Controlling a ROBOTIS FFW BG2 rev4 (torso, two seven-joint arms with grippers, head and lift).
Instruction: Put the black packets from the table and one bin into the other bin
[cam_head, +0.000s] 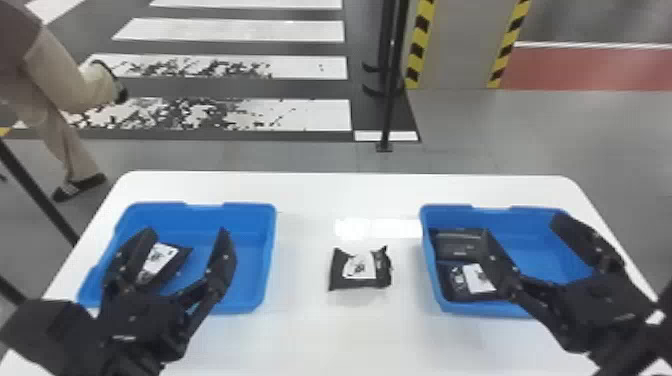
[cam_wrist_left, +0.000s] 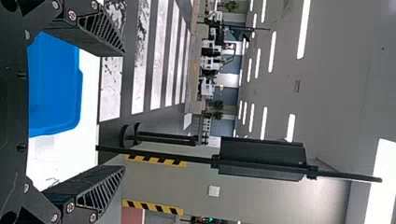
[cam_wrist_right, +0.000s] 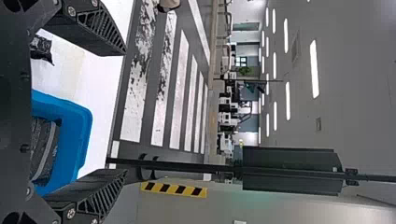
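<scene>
In the head view my left gripper (cam_head: 182, 245) stands open over the left blue bin (cam_head: 250, 260); a black packet with a white label (cam_head: 162, 260) lies in that bin, partly behind one finger. Another black packet (cam_head: 360, 269) lies on the table between the bins. My right gripper (cam_head: 525, 237) is open over the right blue bin (cam_head: 530, 245), where one black packet (cam_head: 457, 243) lies behind another with a white label (cam_head: 470, 282). The left wrist view has my left gripper (cam_wrist_left: 122, 112) with nothing between its fingers, and the right wrist view my right gripper (cam_wrist_right: 125, 112), likewise.
Both bins stand on a white table (cam_head: 310, 200), one near each side. Beyond its far edge a black post (cam_head: 392, 90) rises from the floor, beside a pillar with yellow and black stripes (cam_head: 455, 45).
</scene>
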